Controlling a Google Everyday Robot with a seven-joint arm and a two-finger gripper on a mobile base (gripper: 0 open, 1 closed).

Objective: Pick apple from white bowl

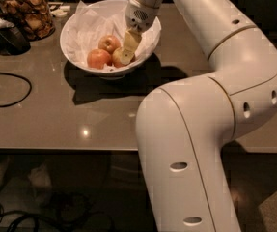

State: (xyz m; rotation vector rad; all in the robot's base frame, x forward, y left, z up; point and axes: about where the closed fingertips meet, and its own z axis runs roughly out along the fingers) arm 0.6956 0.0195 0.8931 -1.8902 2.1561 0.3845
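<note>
The white bowl [77, 33], lined with crumpled white paper, stands at the back of the dark table. Three apples lie in it. The yellowish apple [117, 57] is at the right of the group. A pink-red apple [109, 43] lies behind it and an orange-red apple [98, 59] to its left. My gripper [127, 51] reaches down into the bowl from the upper right. Its tip is right against the yellowish apple and hides that apple's right side.
A glass jar of brown snacks [28, 12] and a dark object [10, 33] stand at the back left. A black cable [12, 93] loops on the table at the left. My large white arm [215, 105] fills the right half. The table's front edge [56, 149] runs across below.
</note>
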